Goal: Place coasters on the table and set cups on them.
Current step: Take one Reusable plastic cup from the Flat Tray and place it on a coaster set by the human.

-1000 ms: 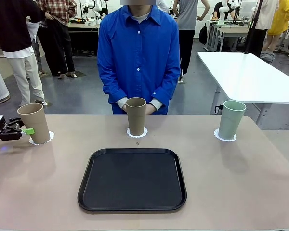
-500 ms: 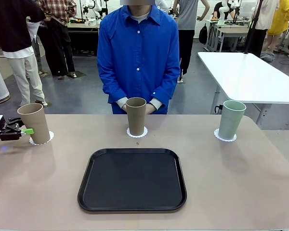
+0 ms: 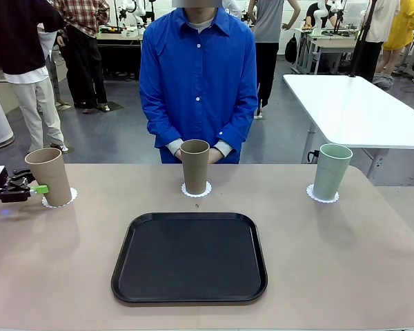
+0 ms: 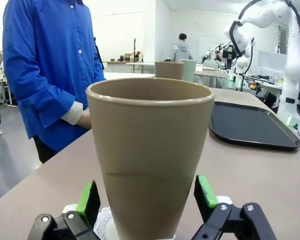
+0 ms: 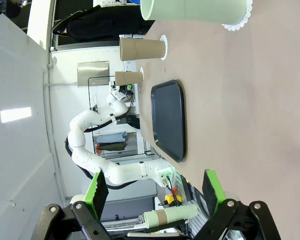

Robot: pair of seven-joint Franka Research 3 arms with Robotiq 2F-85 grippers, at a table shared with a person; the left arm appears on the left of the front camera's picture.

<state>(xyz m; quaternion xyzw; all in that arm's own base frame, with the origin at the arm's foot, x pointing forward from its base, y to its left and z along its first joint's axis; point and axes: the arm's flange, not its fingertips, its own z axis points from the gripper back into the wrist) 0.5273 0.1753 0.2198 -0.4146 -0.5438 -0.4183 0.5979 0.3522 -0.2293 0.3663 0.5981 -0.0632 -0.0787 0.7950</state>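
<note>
1. Cups first: three tall, tapered, handleless matte tumblers stand upright along the far half of the large beige-pink matte tabletop [image 3: 331, 262] — a tan-brown one at the robot's left [image 3: 49, 176], a second tan-brown one in the middle [image 3: 194, 166] in front of the person in the blue shirt [image 3: 198, 76], and a pale mint green one at the right [image 3: 330, 171].
2. Each tumbler sits on its own small round white coaster with a lacy scalloped edge: left [image 3: 70, 200], middle [image 3: 196, 191], right [image 3: 313, 194]. Judging by that, the job looks essentially done; all that seems left is for the arms to clear away.
3. A black rounded tray [image 3: 190, 257] lies on the near half of the tabletop, with nothing on it.
4. The left gripper [image 3: 34, 187] is low at the table's left edge, pointing level at the left tumbler. From its wrist camera, the green-padded fingers [image 4: 89, 199] stand wide on either side of the tumbler's lower body [image 4: 149, 160] with a gap on both sides, so it grips nothing.
5. The right gripper [image 5: 154, 192] is spread equally wide and holds nothing; from its rolled wrist view it hangs over bare tabletop well apart from the mint tumbler [image 5: 195, 11].
6. The person's hands sit folded just behind the middle tumbler, not touching it as far as I can tell.
</note>
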